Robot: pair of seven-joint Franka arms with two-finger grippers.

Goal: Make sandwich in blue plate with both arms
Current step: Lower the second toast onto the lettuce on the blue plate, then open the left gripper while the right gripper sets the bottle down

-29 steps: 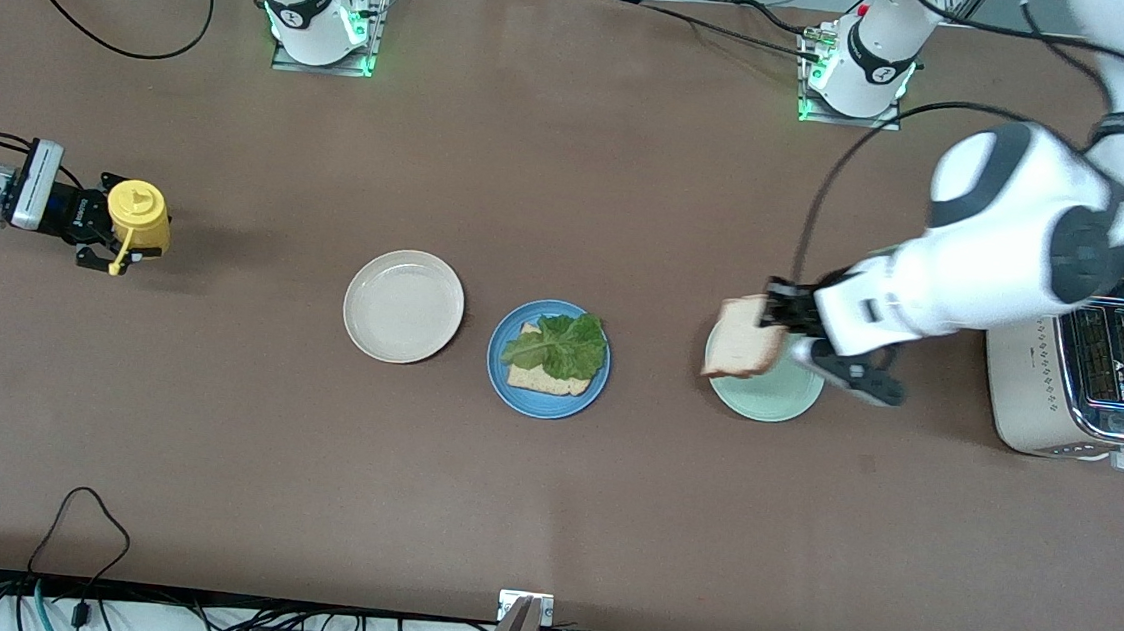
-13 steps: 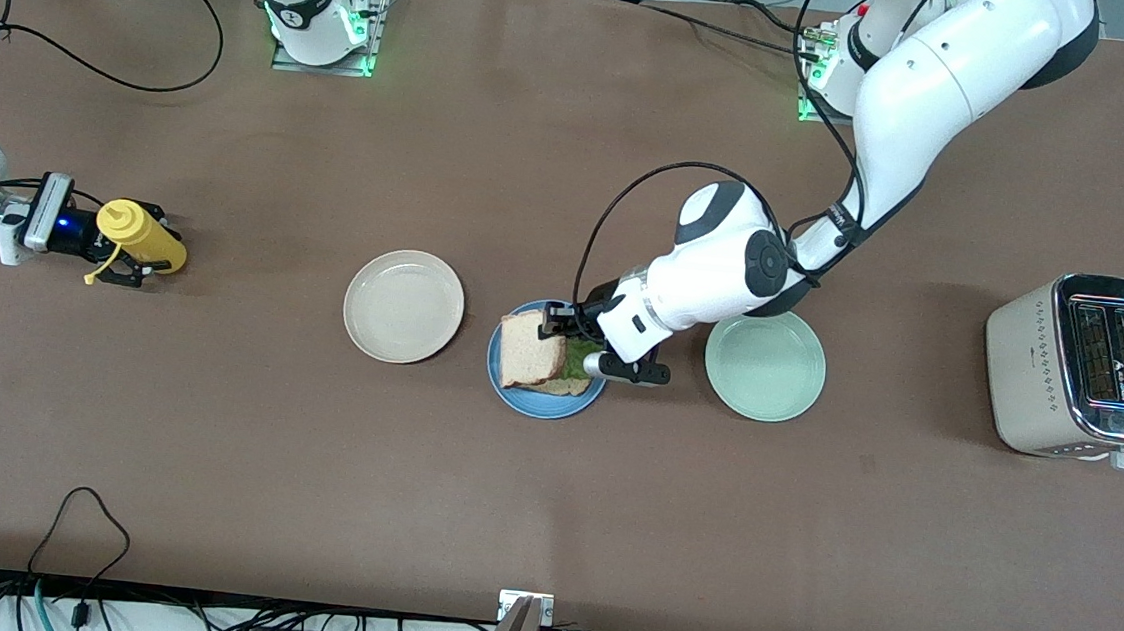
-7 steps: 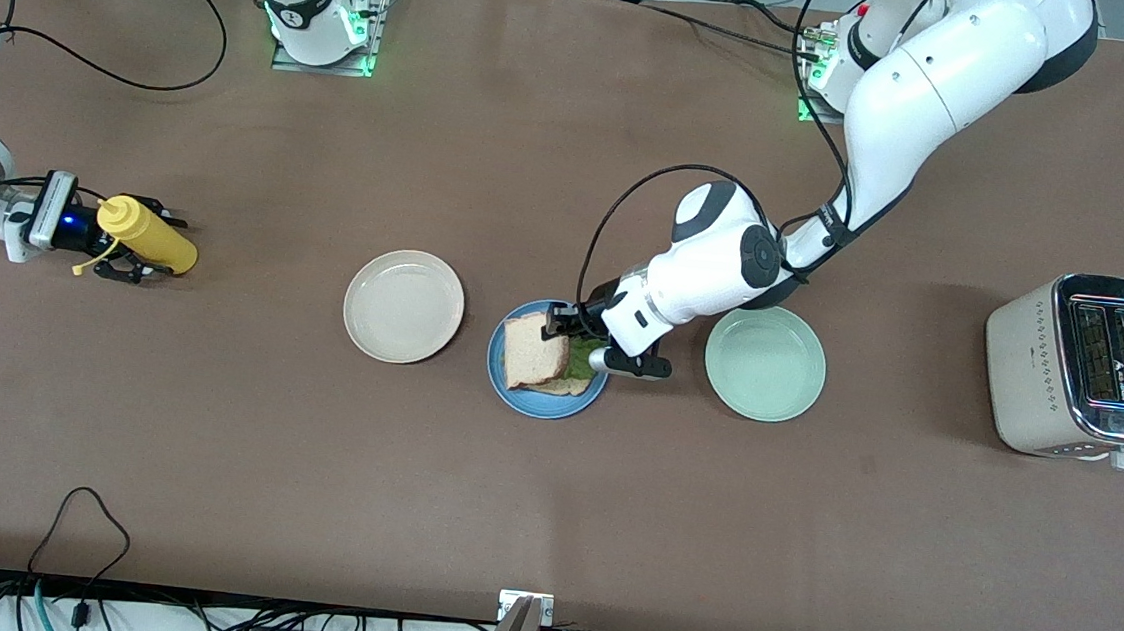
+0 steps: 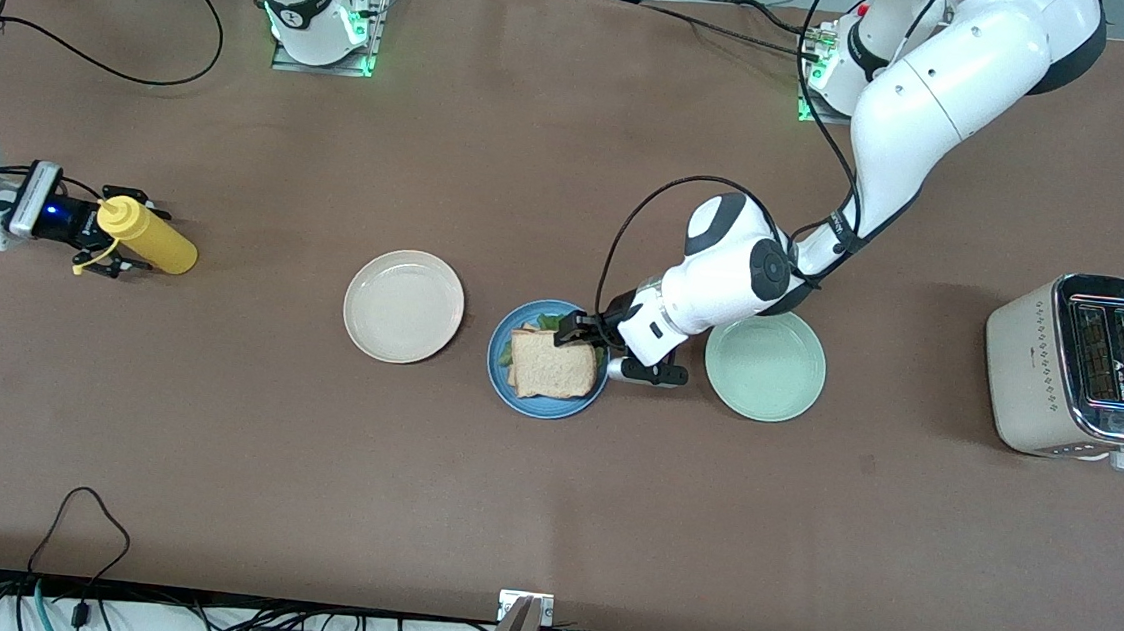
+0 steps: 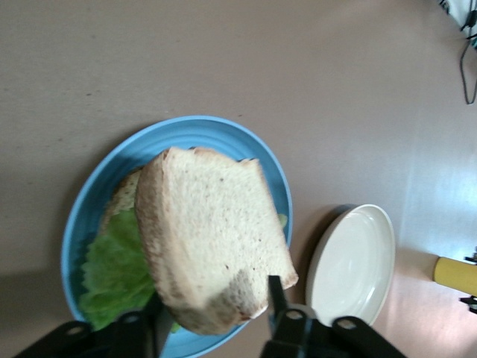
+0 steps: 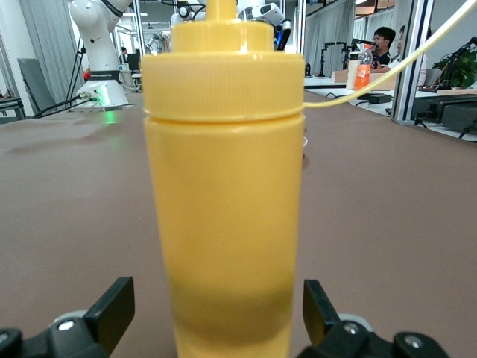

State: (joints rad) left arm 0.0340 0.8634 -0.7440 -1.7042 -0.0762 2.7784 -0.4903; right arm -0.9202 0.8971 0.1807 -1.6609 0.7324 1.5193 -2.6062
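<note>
The blue plate (image 4: 527, 403) (image 5: 201, 133) sits mid-table. It carries a bottom toast slice (image 5: 123, 195), a green lettuce leaf (image 4: 548, 321) (image 5: 112, 276) and a top toast slice (image 4: 551, 366) (image 5: 212, 239) lying on the leaf. My left gripper (image 4: 576, 335) (image 5: 218, 298) hovers low over the plate's edge. It is open, its fingers (image 5: 274, 292) standing apart on either side of the top slice's corner. My right gripper (image 4: 124, 232) (image 6: 216, 291) is open at the right arm's end of the table. It straddles an upright yellow squeeze bottle (image 4: 147, 235) (image 6: 223, 186), with gaps on both sides.
A cream plate (image 4: 403, 305) (image 5: 350, 261) lies beside the blue plate toward the right arm's end. A pale green plate (image 4: 768, 370) lies toward the left arm's end, partly under the left arm. A toaster (image 4: 1085, 367) stands at that end.
The top slice has gone from tilted in the left gripper to lying flat on the lettuce, and that gripper has opened. The right gripper has opened off the bottle.
</note>
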